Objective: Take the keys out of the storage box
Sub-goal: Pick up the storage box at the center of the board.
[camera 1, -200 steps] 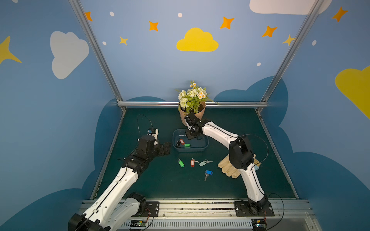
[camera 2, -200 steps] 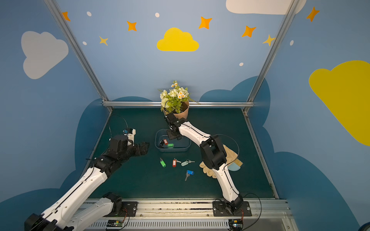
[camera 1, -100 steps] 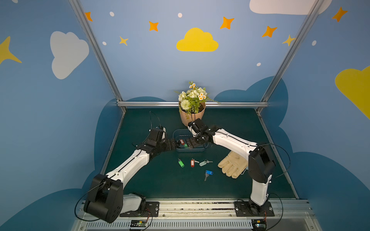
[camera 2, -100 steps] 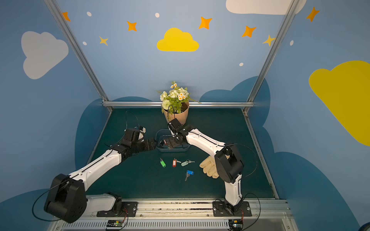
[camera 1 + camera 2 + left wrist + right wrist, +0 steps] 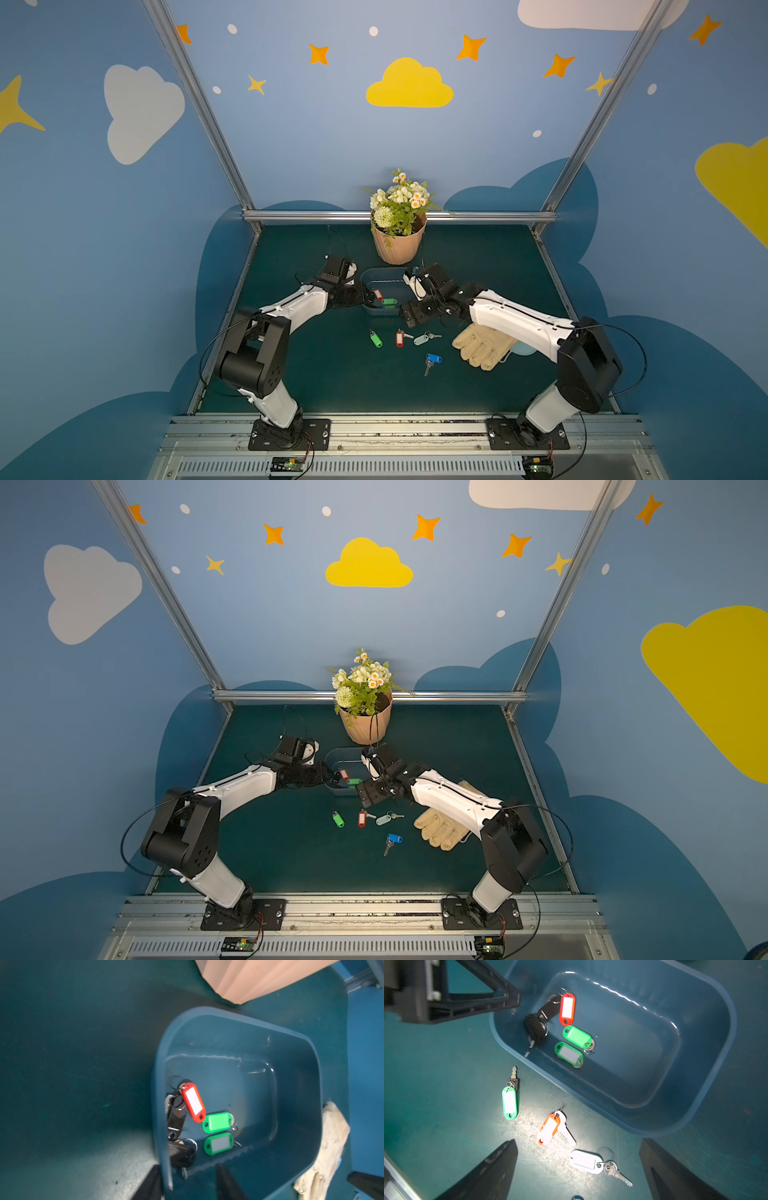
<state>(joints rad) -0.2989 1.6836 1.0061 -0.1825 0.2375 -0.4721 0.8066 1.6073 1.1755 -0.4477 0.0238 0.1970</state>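
Blue-grey translucent plastic forms the storage box (image 5: 376,272), which sits on the dark green table (image 5: 307,374) just in front of the peach ribbed flower pot (image 5: 400,251). Five of the keys (image 5: 569,1054) lie inside it, bunched toward the end nearest the left arm. One has a red tag (image 5: 567,1008), two have green tags (image 5: 577,1035) and lie side by side, and two have black tags (image 5: 534,1027) and lie against the wall.

Four more keys lie on the table in front of the box. The green-tagged key (image 5: 376,338), red-tagged key (image 5: 400,338) and pale grey-tagged key (image 5: 421,338) form a row. The blue-tagged key (image 5: 433,358) lies nearer the front edge. A beige work glove (image 5: 482,351) lies to their right, partly under the right arm.

The left gripper (image 5: 368,296) is at the box's left end. In the left wrist view its fingers (image 5: 226,1184) are partly apart and straddle the wall, one outside and one inside, with a black tag close to the tips. The right gripper (image 5: 411,318) hangs just above the table at the box's front right corner, with its jaws spread wide and empty. In the right wrist view the red-tagged and pale grey-tagged keys lie on the table between its fingers (image 5: 500,1167).
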